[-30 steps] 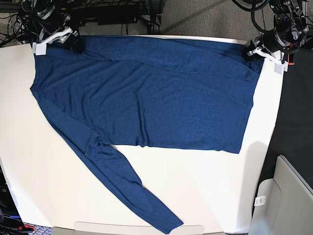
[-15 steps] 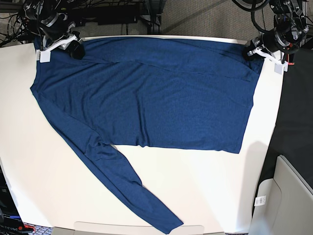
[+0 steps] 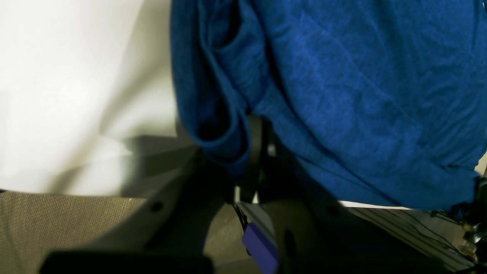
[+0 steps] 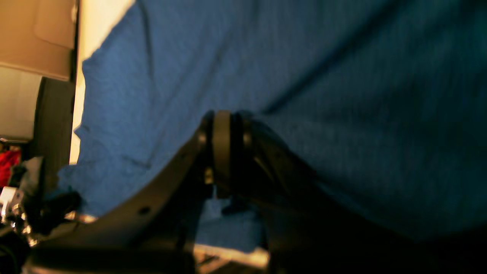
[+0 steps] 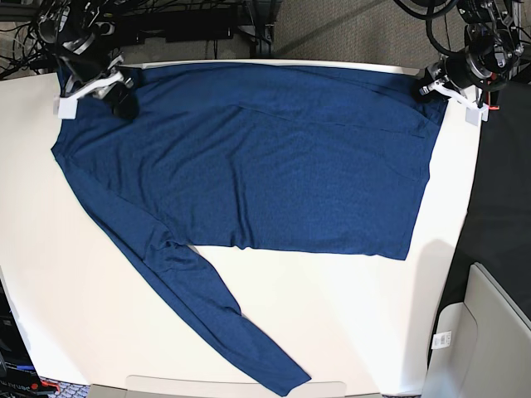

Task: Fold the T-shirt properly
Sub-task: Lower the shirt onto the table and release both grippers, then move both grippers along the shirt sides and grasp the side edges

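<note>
The T-shirt (image 5: 265, 166) is dark navy and lies spread flat on the white table (image 5: 348, 315). One long sleeve (image 5: 207, 307) trails toward the front edge. At the far left corner, my right gripper (image 5: 120, 93) is shut on the shirt's shoulder cloth. In the right wrist view its fingers (image 4: 222, 140) press together with the T-shirt (image 4: 304, 76) around them. My left gripper (image 5: 425, 89) is at the far right corner, shut on the hem. The left wrist view shows a bunched fold of the T-shirt (image 3: 361, 95) pinched in the left gripper (image 3: 255, 152).
Black cables (image 5: 191, 21) and arm mounts crowd the floor behind the table's far edge. A grey bin (image 5: 489, 332) stands off the table at the front right. White table surface shows to the left of and in front of the shirt.
My right gripper has gone from open to shut on the shirt's far left corner and shifted slightly; the cloth there has bunched a little. The left arm has not moved.
</note>
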